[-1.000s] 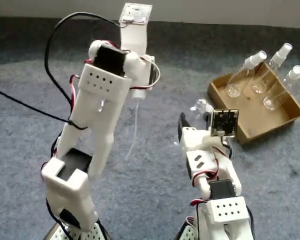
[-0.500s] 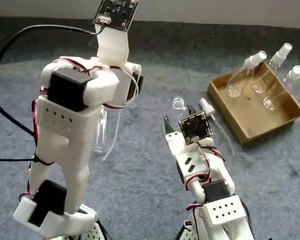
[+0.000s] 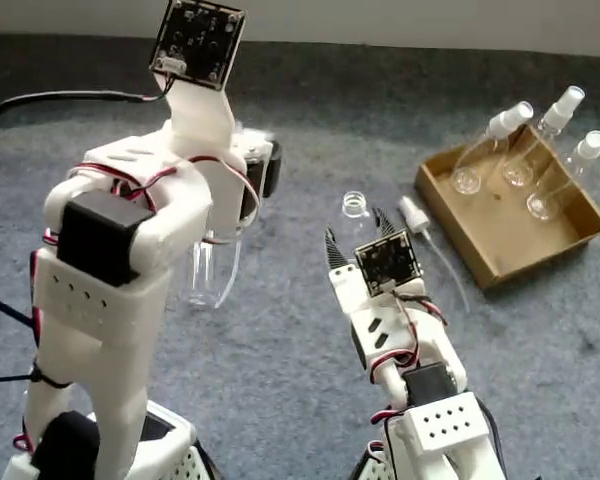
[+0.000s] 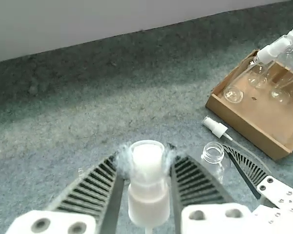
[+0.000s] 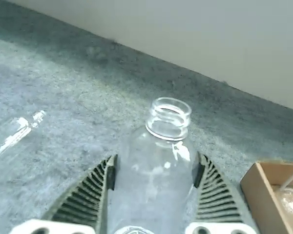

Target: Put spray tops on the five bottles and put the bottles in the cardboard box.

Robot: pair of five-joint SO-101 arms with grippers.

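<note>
The right gripper (image 5: 156,165) clamps the likely light, slick, brittle bottle (image 5: 169,119) mid-body, neck free ahead, while the left gripper (image 4: 146,160) pinches a spray top (image 4: 147,195).

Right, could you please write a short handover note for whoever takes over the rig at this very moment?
Left gripper: fingers shut on a spray top.
Right gripper: fingers shut on an open bottle with no top on it.
Cardboard box: three capped bottles lie inside.
On the carpet: a loose spray top beside the box, and a bare bottle on its side.
Done: three bottles capped and boxed.
Left: fit the held top on the held bottle and box it, then cap and box the last bottle.
</note>
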